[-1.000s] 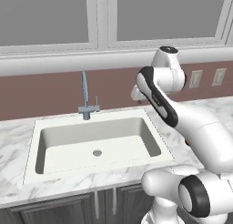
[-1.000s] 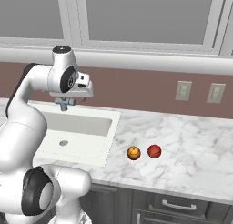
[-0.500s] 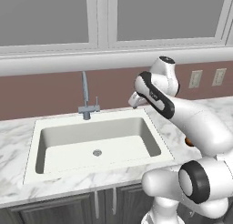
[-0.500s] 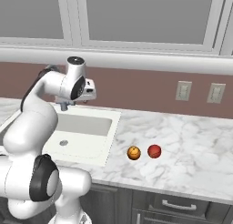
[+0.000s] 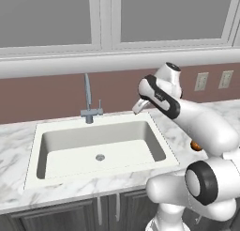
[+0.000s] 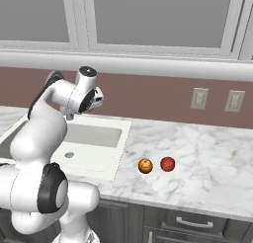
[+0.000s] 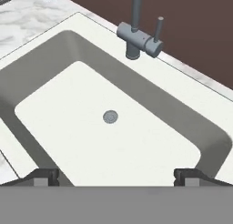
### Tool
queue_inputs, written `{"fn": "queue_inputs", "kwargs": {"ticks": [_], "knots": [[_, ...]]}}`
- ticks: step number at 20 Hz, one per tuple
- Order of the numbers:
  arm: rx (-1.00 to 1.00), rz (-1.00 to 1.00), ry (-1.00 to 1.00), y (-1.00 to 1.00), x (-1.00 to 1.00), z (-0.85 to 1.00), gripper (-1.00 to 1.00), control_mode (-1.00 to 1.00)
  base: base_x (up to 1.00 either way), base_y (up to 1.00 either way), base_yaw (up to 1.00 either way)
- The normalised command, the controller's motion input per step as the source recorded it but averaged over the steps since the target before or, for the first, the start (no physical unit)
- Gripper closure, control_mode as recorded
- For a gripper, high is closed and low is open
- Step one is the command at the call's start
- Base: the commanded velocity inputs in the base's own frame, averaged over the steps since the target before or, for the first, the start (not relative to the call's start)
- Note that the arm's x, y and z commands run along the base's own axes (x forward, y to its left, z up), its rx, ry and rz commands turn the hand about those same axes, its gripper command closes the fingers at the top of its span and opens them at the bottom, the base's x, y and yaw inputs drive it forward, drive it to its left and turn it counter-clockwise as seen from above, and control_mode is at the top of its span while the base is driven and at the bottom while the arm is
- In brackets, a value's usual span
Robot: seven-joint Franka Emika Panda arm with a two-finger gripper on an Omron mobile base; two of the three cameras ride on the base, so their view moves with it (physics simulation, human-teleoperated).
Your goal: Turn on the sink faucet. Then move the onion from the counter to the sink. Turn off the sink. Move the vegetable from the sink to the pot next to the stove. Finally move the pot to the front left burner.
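Cream-white and dry, the sink (image 5: pixel 101 145) has no water running into it, so the first step, turning on the faucet (image 5: pixel 87 97), looks still to do. In the hand view the faucet's grey base and its small upright lever (image 7: pixel 158 27) sit at about 12 o'clock, with the drain (image 7: pixel 110 116) near the middle. The gripper (image 7: pixel 116 175) hangs over the basin's right end, well apart from the lever, and its fingers (image 7: pixel 42 176) are spread wide with nothing between them.

To do this step well, my judgement is that the hand should travel toward 12 o'clock in its own view and come at the lever from the side, not from above, so a fingertip or the gap between the fingers can catch the thin stem. The push should be short and steady; the stem is slim and a fast swipe could slip past it or strike the spout instead. Keeping the hand low enough to miss the gooseneck arch matters too.

The onion (image 6: pixel 167 164) lies on the marble desk (image 6: pixel 212 163) to the right of the sink, just beside a red ball, which lies farther from the sink.

No brand, label or writing can be read on anything here.
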Motion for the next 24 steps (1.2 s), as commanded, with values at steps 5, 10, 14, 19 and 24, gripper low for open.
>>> {"fn": "queue_inputs", "kwargs": {"ticks": [5,10,14,19,24], "knots": [[0.03,0.13,-0.06,0.28,0.21,-0.04,-1.00,-1.00,0.00,0.00,0.00],[0.00,0.00,0.04,0.04,0.04,-0.04,-1.00,-1.00,0.00,0.00,0.00],[0.00,0.00,0.01,0.06,0.04,-0.11,-1.00,-1.00,0.00,0.00,0.00],[0.00,0.00,0.03,0.16,0.11,-0.03,-1.00,-1.00,0.00,0.00,0.00],[0.00,0.00,0.03,0.19,0.21,-0.01,-1.00,-1.00,0.00,0.00,0.00]]}}
